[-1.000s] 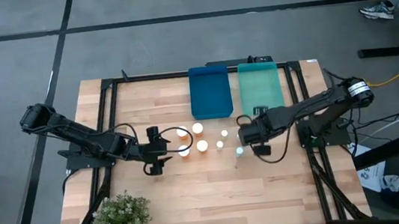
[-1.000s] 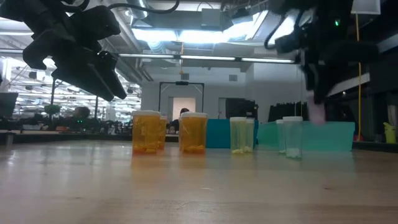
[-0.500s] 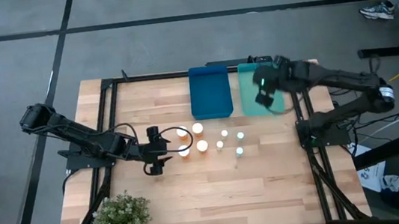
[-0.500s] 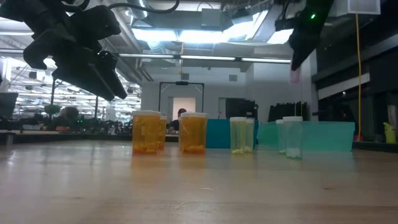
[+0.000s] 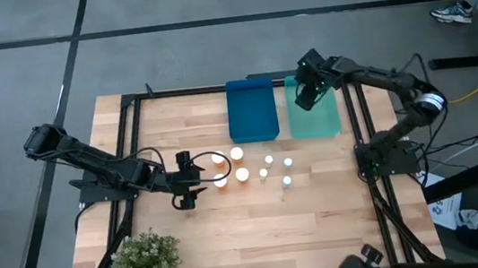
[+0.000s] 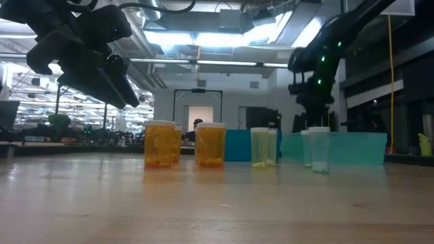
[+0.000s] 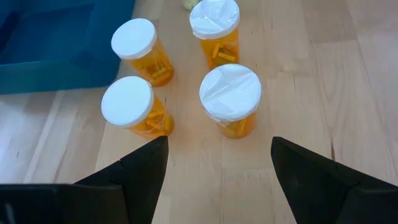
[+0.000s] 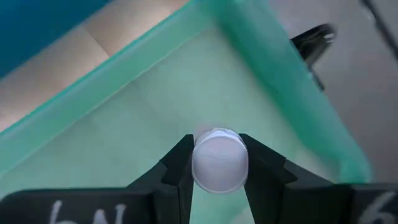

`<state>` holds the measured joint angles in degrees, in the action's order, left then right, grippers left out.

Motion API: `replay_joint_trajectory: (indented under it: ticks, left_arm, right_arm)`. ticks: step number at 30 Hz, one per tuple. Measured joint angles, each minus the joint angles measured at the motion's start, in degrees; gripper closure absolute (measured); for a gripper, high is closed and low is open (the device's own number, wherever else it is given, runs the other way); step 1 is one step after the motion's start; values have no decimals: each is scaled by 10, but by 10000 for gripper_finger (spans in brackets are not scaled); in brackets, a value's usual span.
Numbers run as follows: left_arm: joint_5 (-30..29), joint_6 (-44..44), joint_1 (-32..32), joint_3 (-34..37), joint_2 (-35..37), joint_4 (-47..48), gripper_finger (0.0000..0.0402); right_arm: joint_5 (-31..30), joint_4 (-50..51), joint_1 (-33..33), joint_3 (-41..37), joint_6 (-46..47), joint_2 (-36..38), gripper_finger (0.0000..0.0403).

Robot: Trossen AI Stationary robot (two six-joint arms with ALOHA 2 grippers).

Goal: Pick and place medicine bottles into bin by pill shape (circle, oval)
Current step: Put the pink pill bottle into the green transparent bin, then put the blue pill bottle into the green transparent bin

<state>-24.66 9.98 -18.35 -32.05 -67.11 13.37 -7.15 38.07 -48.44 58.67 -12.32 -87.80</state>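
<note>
Over the teal green tray (image 5: 314, 121) I have the right gripper (image 5: 305, 97), near its far end, fingers clamped on a small pale bottle (image 8: 219, 163) whose white cap shows between them in the right wrist view, above the tray floor. Beside it sits the dark blue tray (image 5: 251, 113). My left gripper (image 5: 192, 182) hangs low over the table with jaws spread wide and nothing between them, just beside the four amber-orange bottles (image 7: 231, 101), which stand upright in a tight cluster. Four small pale bottles (image 5: 287, 181) stand apart on the wood in front of the trays.
</note>
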Motion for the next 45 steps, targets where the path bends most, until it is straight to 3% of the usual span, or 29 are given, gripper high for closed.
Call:
replay_joint_trajectory:
  ticks: [10, 20, 27, 36, 45]
  left_arm:
    - [0, 0, 1, 0, 0, -1, 124]
    - [0, 0, 1, 0, 0, -1, 124]
    - [0, 0, 1, 0, 0, -1, 124]
    - [0, 0, 1, 0, 0, -1, 124]
    - [0, 0, 1, 0, 0, -2, 124]
  right_arm:
    - [13, -78, -7, 0, 13, -74, 292]
    - [12, -92, -7, 0, 37, -75, 209]
    - [13, -89, -7, 0, 36, -63, 187]
    - [23, 39, 9, 3, 63, 73, 185]
    - [153, 110, 144, -56, 154, 258, 185]
